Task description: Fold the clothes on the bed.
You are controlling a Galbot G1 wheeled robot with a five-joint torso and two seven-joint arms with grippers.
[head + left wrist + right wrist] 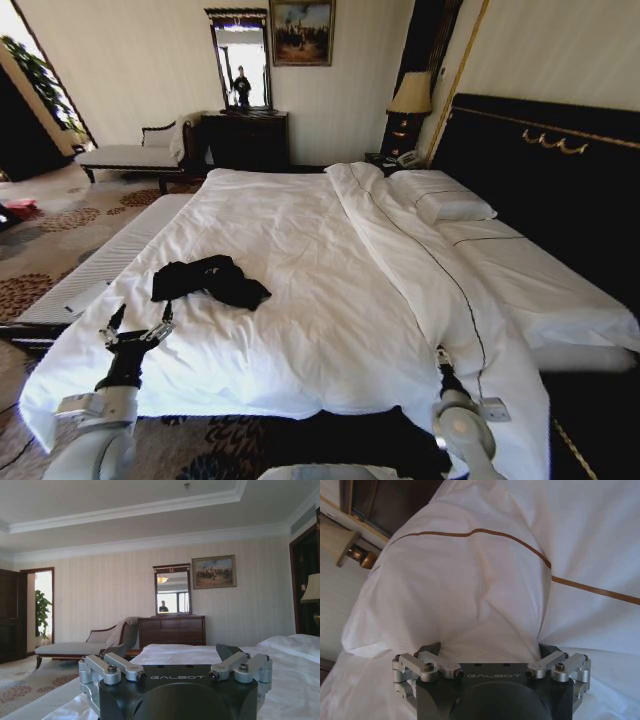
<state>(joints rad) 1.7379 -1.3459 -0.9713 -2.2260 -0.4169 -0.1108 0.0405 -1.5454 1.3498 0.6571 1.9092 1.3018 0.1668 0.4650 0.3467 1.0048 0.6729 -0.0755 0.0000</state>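
Note:
The clothes [210, 280], a black T-shirt, lie crumpled in a heap on the near left part of the bed [330, 260], on its white duvet. My left gripper [142, 320] hovers open over the duvet's near-left edge, a short way in front of the shirt and apart from it. In the left wrist view the left gripper [172, 652] is open and empty, facing along the bed. My right gripper [442, 358] is at the near right edge of the duvet. The right wrist view shows the right gripper [489, 650] open just above bunched white bedding with a brown trim line.
Pillows [445, 200] lie against the dark headboard [540, 170] on the right. A chaise bench [130, 155], a dark dresser [245, 140] with a mirror, and a lamp [410, 95] stand along the far wall. Patterned carpet [50, 240] lies left of the bed.

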